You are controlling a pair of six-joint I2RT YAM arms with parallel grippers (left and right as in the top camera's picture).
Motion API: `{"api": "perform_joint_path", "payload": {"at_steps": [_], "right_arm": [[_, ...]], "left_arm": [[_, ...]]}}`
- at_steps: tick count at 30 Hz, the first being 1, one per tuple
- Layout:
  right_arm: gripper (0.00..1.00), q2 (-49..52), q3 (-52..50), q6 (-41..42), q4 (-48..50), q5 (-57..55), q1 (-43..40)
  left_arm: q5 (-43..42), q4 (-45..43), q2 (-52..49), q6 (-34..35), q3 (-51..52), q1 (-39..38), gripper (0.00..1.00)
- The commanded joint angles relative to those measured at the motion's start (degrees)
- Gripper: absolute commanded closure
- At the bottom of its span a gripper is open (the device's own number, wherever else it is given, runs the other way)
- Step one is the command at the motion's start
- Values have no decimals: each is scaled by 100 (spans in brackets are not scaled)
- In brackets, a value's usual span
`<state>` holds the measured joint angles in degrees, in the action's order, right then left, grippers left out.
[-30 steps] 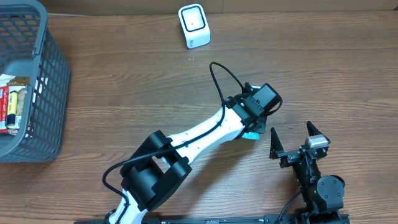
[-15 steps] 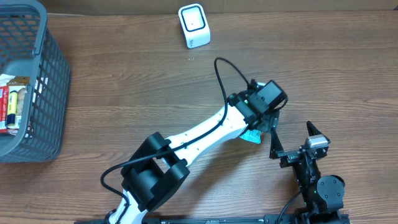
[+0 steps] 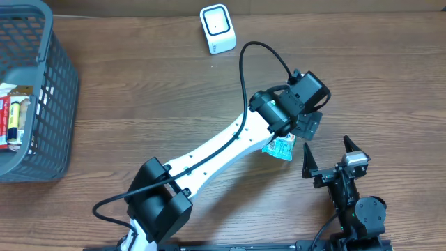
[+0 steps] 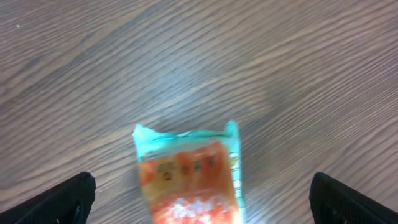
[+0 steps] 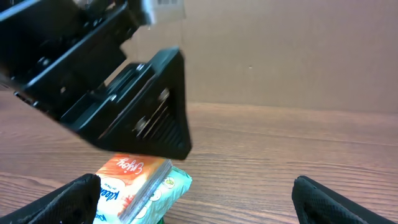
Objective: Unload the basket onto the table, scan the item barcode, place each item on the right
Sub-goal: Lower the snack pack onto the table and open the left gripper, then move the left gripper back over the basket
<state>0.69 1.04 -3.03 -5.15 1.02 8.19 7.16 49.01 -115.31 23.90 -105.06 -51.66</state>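
Evidently the left gripper [image 3: 307,124] has just released and risen, jaws wide, leaving the packet [image 4: 188,182] flat on the table [image 3: 139,104] near the equally wide right gripper [image 3: 327,148] — perhaps for re-gripping before scanning.

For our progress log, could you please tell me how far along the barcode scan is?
Done: the teal and orange tissue packet lies free on the wooden table. In hand: nothing; the left claw hangs open above it, the right claw open beside it. Left: carrying it to the white box-shaped scanner at the far edge.
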Motion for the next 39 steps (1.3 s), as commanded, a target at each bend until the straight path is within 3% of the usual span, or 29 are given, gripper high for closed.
{"api": "perform_joint_path", "payload": {"at_steps": [1, 10, 14, 18, 27, 39], "right_arm": [[0, -52, -59, -26, 33, -55, -39], [0, -52, -59, -26, 33, -55, -39], [0, -52, -59, -26, 33, -52, -39], [0, -52, -59, -26, 33, -52, -39], [0, -52, -59, -26, 33, -55, -39], [0, -52, -59, -26, 33, -52, -39]], "left_arm": [[162, 96, 120, -474, -125, 278, 2], [1200, 1241, 592, -970, -1609, 1672, 0], [1425, 1676, 870, -1045, -2531, 2638, 0], [1423, 1878, 1130, -1720, -3071, 3797, 0], [1419, 2234, 1034, -2566, -3073, 6255, 0], [1220, 2450, 474, -2566, -2793, 8024, 1]]}}
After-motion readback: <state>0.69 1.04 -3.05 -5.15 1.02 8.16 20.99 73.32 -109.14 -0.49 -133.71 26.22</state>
